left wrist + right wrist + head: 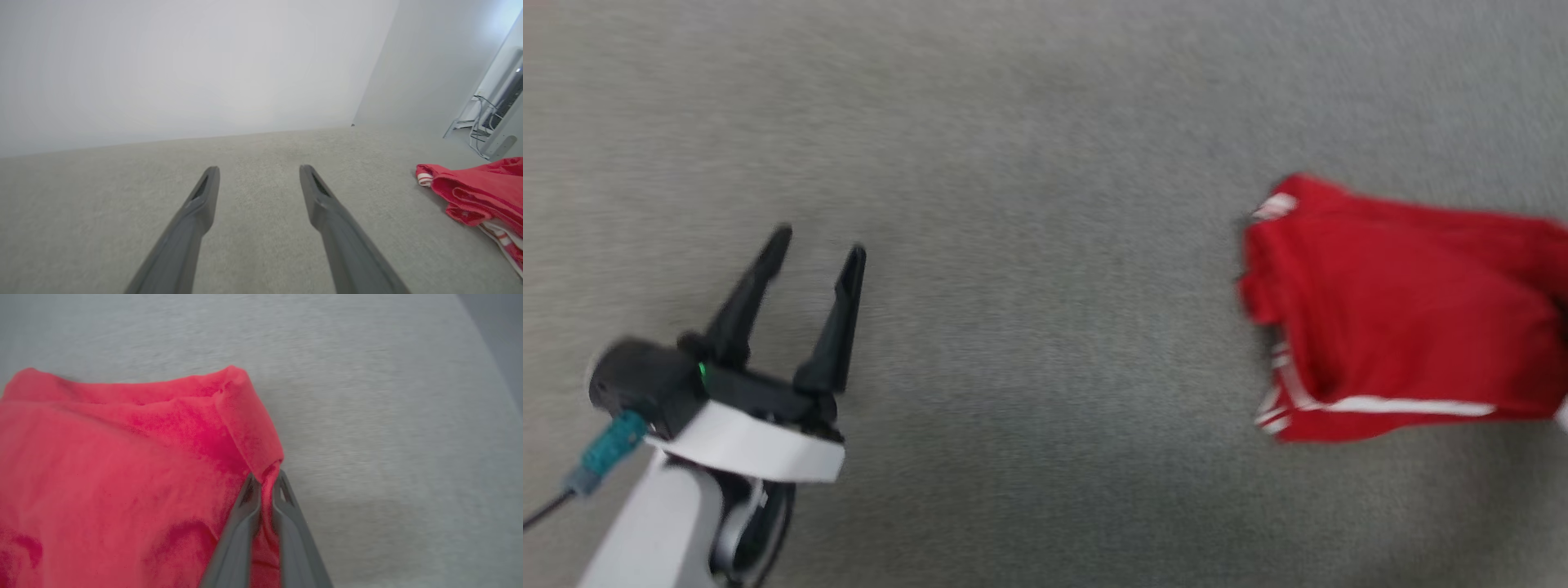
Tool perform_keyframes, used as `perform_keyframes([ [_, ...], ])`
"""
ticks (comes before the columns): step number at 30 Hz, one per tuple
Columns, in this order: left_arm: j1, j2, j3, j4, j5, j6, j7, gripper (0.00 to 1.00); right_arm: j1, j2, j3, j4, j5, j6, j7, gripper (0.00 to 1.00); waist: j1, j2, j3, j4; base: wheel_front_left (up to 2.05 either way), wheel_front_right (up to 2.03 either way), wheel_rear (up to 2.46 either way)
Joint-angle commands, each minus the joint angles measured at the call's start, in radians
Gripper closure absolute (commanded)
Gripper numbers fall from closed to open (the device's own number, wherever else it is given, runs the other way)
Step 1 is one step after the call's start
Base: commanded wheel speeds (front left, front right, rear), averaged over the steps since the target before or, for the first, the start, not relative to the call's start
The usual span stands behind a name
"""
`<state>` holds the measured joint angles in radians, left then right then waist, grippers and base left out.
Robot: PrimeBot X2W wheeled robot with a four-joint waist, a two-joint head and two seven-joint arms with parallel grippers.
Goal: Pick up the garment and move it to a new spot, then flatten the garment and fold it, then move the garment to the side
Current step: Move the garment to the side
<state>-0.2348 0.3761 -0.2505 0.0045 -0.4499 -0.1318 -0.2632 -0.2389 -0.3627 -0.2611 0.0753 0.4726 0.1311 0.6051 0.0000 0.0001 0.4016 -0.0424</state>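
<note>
The garment [1405,318] is a red jersey with white stripes, bunched in folds at the right of the head view on the grey table top. In the right wrist view my right gripper [265,477] is shut on a pinched fold of the garment [122,469], red cloth squeezed between the two fingers. My left gripper [821,245] stands open at the lower left of the head view, far from the cloth, nothing between its fingers. The left wrist view shows the left gripper [259,171] open over the bare table top, with the garment [478,192] at the right edge.
Grey cloth [1029,163] covers the table top all around. In the left wrist view a pale wall [184,65] rises beyond the table, and a doorway with cables and a stand [486,126] shows at the far right.
</note>
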Motion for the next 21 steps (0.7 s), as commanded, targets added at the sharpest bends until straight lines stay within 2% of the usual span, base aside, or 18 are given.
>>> perform_keyframes([
  [1, -0.034, 0.019, -0.007, -0.008, -0.012, 0.002, -0.002, 0.00, -0.024, 0.004, -0.032, -0.005, -0.010, -0.001, -0.011, 1.00, 0.0000, -0.0001, 0.068, -0.066, 0.00, 0.00, 0.00],
  [7, -0.183, 0.100, -0.080, -0.041, -0.023, 0.002, -0.002, 0.00, -0.081, 0.002, -0.248, 0.026, -0.068, -0.001, -0.051, 1.00, 0.0000, -0.0001, 0.160, -0.100, 0.00, 0.00, 0.00],
  [11, -0.270, 0.139, -0.109, -0.061, -0.037, 0.002, -0.002, 0.00, -0.169, 0.014, -0.374, 0.069, -0.129, -0.001, -0.118, 1.00, 0.0000, -0.0001, 0.209, -0.105, 0.00, 0.00, 0.00],
  [21, -0.365, 0.187, -0.103, -0.103, -0.065, 0.002, -0.002, 0.00, -0.382, 0.039, -0.514, 0.147, -0.330, -0.001, -0.278, 1.00, 0.0000, -0.0001, 0.302, -0.090, 0.00, 0.00, 0.00],
])
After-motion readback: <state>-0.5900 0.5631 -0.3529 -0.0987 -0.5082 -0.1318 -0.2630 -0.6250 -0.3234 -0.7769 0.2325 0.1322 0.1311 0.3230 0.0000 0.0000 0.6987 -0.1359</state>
